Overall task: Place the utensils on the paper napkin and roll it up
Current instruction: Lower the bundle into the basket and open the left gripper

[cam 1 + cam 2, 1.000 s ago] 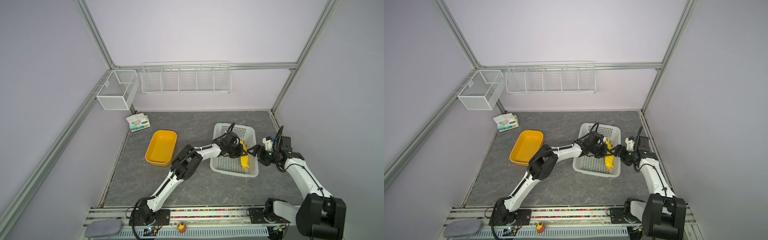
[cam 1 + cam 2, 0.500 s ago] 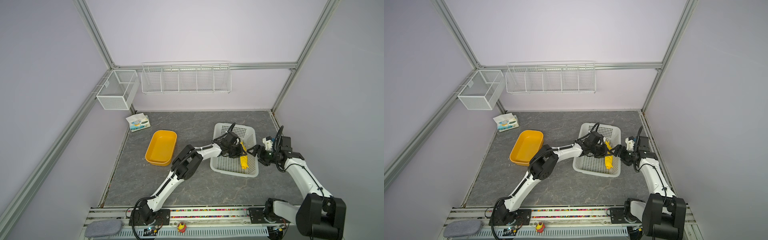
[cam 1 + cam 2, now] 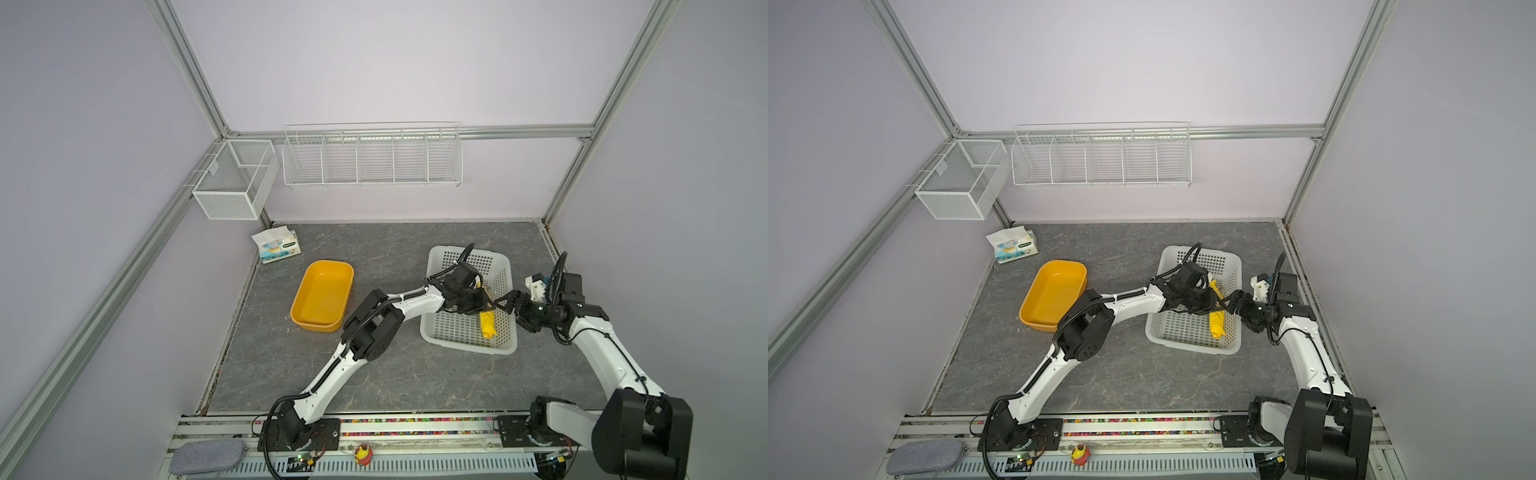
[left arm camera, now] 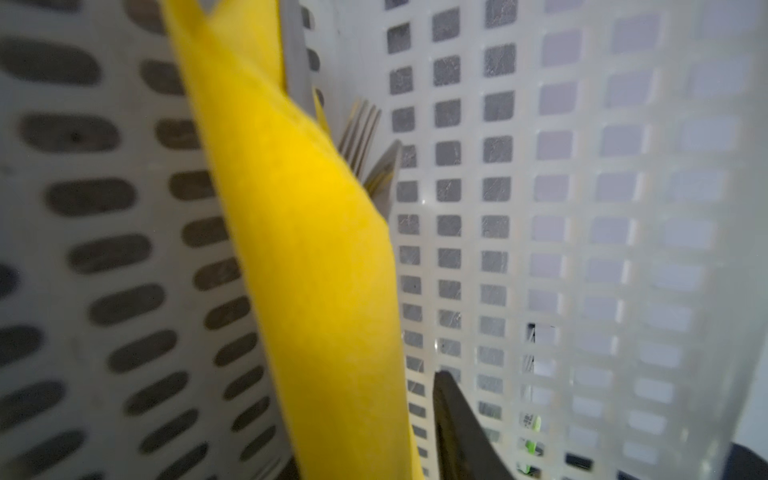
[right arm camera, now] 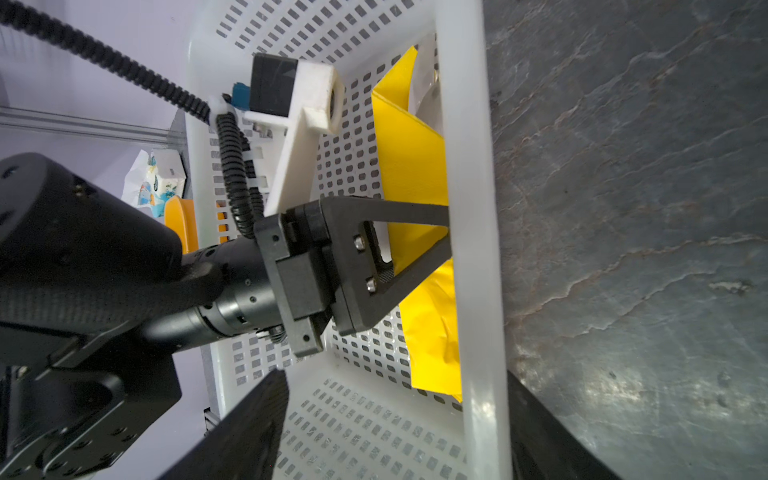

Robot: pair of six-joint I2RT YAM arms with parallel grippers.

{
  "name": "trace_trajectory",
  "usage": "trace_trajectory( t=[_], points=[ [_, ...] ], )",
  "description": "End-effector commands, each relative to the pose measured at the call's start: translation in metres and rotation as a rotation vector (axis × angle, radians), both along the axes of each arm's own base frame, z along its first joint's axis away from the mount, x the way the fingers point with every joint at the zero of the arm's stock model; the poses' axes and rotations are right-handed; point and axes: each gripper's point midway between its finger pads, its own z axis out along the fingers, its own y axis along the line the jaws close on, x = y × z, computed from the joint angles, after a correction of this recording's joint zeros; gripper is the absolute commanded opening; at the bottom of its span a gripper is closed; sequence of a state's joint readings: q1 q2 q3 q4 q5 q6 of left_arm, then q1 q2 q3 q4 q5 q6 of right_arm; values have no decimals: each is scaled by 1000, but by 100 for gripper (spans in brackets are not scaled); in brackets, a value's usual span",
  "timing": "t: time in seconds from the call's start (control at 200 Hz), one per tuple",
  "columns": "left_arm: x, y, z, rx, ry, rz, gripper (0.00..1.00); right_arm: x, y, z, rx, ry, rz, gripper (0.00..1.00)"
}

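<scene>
Paper napkin (image 5: 415, 166) rolled on utensils (image 4: 359, 129), lying loose between left gripper (image 3: 487, 306) jaws, now opening partly. Right gripper (image 3: 508, 315) wide open, empty. Seems nearly done.

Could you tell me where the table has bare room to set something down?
Bare grey stone-pattern tabletop lies between the white perforated plastic basket and the near edge, and along the far edge right of the white-and-blue tissue pack. Crowded: the basket's right side, where left tool, right tool and yellow paper napkin roll cluster.
</scene>
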State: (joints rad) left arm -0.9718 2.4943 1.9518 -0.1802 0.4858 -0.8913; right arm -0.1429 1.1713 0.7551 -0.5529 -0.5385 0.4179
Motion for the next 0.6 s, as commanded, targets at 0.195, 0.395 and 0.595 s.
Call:
trace_trajectory(
  t=[0.195, 0.395, 0.595],
  points=[
    [1, 18, 0, 104, -55, 2, 44, -6, -2, 0, -23, -5, 6, 80],
    [2, 23, 0, 136, -73, 1, 60, -6, -2, 2, -22, -8, 6, 80],
    [3, 29, 7, 161, -105, -3, 70, -6, -3, 2, -23, -10, 5, 80]
  ],
)
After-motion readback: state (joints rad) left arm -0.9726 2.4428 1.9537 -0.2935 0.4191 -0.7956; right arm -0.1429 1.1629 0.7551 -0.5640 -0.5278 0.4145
